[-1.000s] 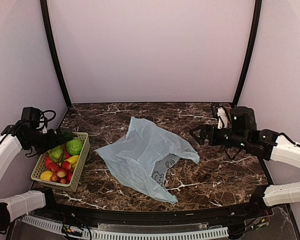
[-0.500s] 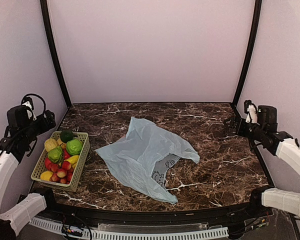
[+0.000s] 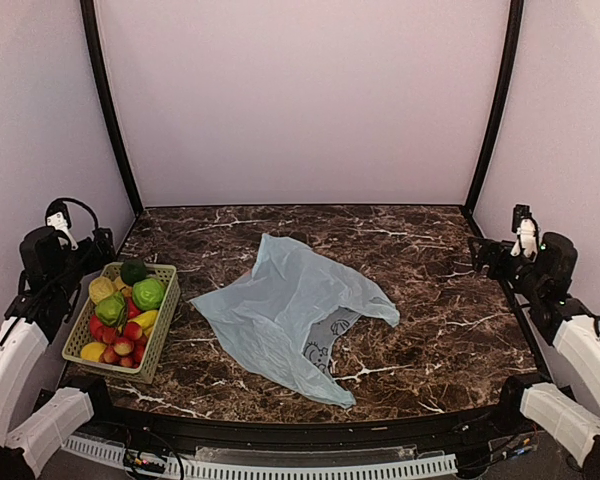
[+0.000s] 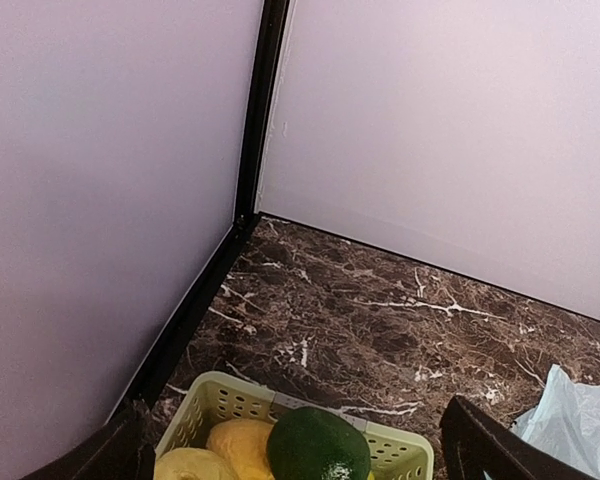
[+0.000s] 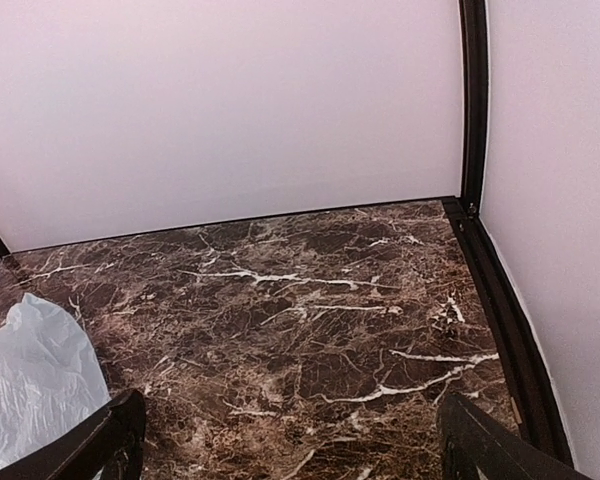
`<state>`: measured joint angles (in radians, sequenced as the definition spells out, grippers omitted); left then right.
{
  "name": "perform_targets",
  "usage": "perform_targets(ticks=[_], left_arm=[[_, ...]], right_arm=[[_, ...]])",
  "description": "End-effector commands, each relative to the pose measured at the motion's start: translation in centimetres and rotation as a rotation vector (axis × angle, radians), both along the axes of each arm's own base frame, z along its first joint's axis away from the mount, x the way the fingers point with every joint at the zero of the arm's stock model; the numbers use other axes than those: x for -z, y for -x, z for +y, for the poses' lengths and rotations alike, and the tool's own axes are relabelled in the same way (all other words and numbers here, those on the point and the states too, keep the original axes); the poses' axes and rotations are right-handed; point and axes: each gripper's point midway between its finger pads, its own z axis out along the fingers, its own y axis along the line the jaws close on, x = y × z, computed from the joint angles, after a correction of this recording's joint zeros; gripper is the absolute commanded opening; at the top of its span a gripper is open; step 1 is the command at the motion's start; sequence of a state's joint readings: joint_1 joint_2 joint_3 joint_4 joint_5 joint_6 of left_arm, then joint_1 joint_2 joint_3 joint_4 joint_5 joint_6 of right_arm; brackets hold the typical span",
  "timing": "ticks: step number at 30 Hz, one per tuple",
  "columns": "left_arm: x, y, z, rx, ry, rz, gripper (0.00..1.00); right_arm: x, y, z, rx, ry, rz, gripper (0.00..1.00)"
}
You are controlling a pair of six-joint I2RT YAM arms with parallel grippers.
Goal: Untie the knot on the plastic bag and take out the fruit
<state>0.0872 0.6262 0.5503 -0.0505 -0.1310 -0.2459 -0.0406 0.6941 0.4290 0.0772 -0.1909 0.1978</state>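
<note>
Two arms, one bag and one basket of fruit are what you have before you. Plastic bag [image 3: 285, 305]: pale blue-green, translucent, lying flattened and crinkled in the middle of the dark marbled surface [image 3: 430, 330], with a faint dark print [image 3: 325, 338] on its near right part; neither arm touches it. Basket [image 3: 168, 305]: pale yellow-green, perforated, standing at the left edge of the surface, just beside the bag's left corner but apart from it. Fruit, all in that basket: two round bright green fruits [image 3: 148, 293], a heap of small red fruits [image 3: 125, 340] toward the near end, a few yellow pieces [image 3: 101, 289] and one dark green fruit [image 3: 133, 271] at the far end. Your left wrist camera looks down on that far end, showing the dark green fruit beside two yellow ones, with a corner of the bag at its lower right. Left jaws: raised off the left edge of the surface beside the basket's far end, spread wide and grasping nothing, one dark finger [image 4: 480, 450] showing at each lower corner of the wrist view. Right jaws: raised at the right edge of the surface, well apart from the bag, likewise spread wide and empty. Their wrist view shows only bare marble and a pale edge of the bag at lower left.
</note>
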Motion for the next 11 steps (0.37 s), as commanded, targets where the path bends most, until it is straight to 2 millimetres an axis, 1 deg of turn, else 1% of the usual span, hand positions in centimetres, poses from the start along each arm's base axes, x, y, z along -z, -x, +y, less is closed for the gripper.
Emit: perform_targets(ticks=[1, 11], left_arm=[[-0.44, -0.12, -0.15, 0.015, -0.011, -0.035, 0.99], [-0.44, -0.29, -0.25, 0.019, -0.004, -0.032, 0.99]], right_arm=[[-1.57, 0.03, -0.15, -0.001, 0.028, -0.078, 0.99], [-1.65, 0.04, -0.04, -0.007, 0.028, -0.080, 0.99]])
